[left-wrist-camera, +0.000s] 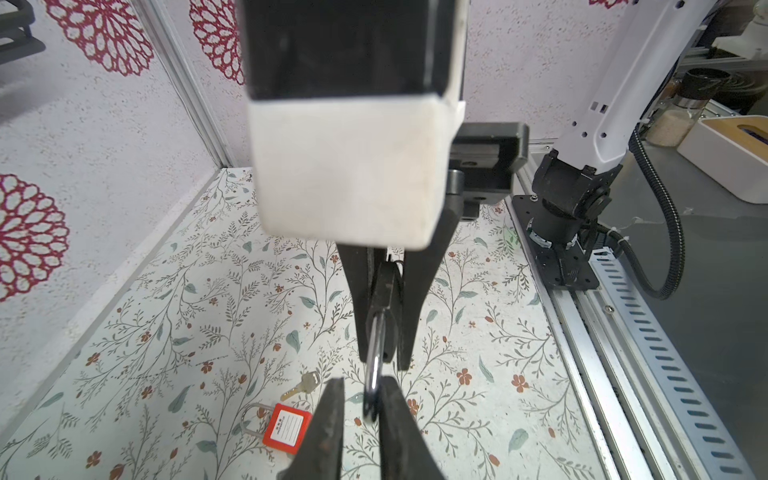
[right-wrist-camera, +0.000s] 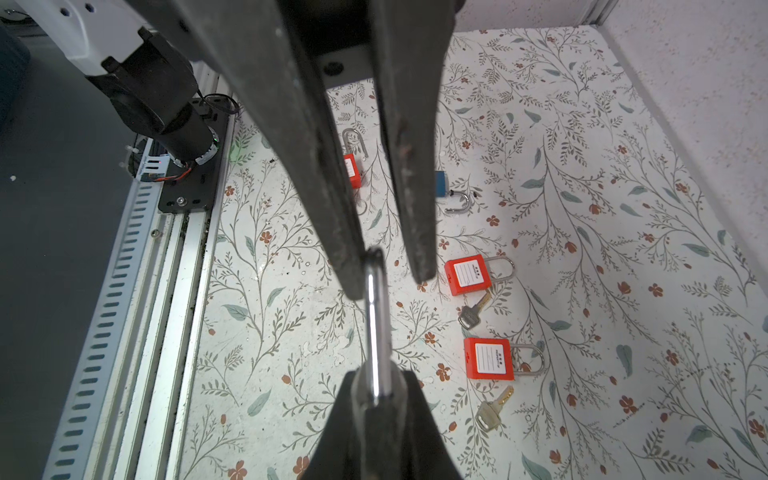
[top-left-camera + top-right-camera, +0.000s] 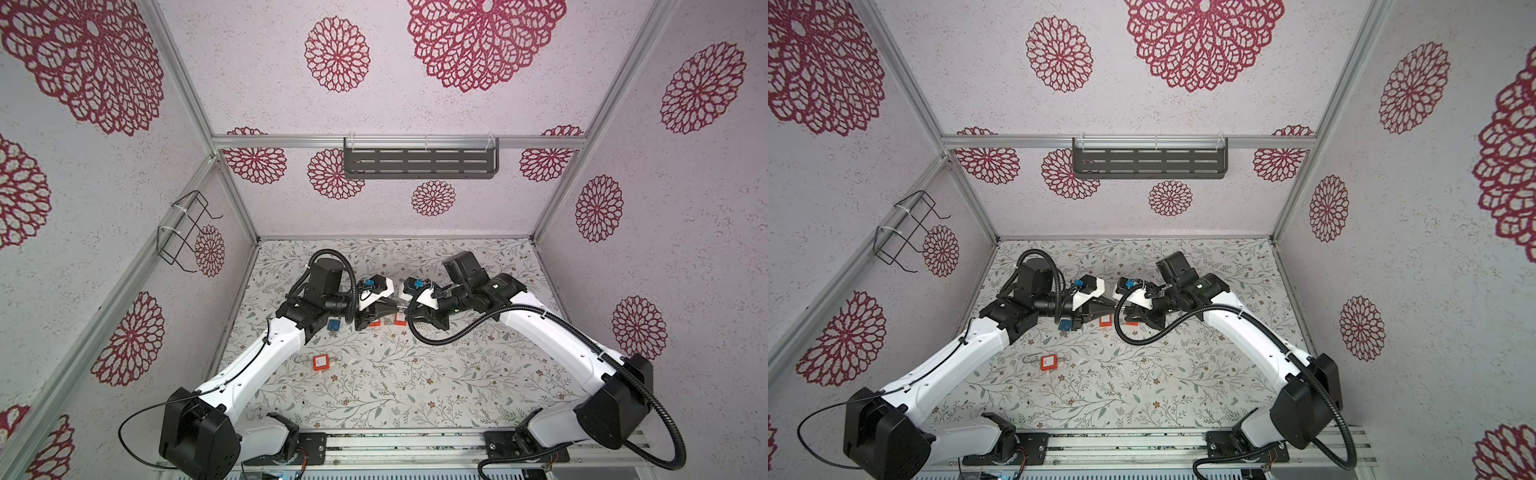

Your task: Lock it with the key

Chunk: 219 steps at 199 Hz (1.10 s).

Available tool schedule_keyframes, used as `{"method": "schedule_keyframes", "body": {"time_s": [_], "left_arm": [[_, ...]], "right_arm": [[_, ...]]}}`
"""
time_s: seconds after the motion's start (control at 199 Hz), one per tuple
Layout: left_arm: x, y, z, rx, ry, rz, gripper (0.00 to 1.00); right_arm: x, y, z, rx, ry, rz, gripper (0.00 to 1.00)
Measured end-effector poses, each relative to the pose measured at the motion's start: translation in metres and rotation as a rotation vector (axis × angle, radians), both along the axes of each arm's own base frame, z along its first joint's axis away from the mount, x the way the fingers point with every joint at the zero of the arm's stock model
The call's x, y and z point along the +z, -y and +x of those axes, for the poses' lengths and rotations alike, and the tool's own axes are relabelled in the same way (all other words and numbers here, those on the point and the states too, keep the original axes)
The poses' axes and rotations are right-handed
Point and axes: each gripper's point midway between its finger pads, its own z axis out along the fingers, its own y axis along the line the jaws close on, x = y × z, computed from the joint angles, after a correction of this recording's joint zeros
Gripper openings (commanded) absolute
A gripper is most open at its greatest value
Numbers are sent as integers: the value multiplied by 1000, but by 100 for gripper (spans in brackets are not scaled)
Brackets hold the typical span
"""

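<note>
- One red padlock is lying on the tabletop, lower centre.
- Farther in, a grey key is lying unused, right of centre.
- Mid-frame, the right gripper is clenching its jaws on a padlock's body, seemingly steadying it aloft.
- Left gripper is flanking the other end; grasping or not, I cannot tell.

glossy chrome metal loop; smooth red plastic padlock; brass-toned metal key; matt printed table.
</note>
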Motion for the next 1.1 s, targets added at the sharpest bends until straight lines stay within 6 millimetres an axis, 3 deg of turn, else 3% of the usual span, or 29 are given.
{"method": "schedule_keyframes", "body": {"time_s": [0.171,0.322,1.101], "left_arm": [[-3,0,-3,-8,-10,11,12],[0,1,-3,-12,-7,13,0],[-8,7,-3,-42,-70,32,0]], "right_arm": [[0,0,-1,3,-2,3,0],[1,-1,-2,12,-1,7,0],[-4,-5,3,42,76,31,0]]}}
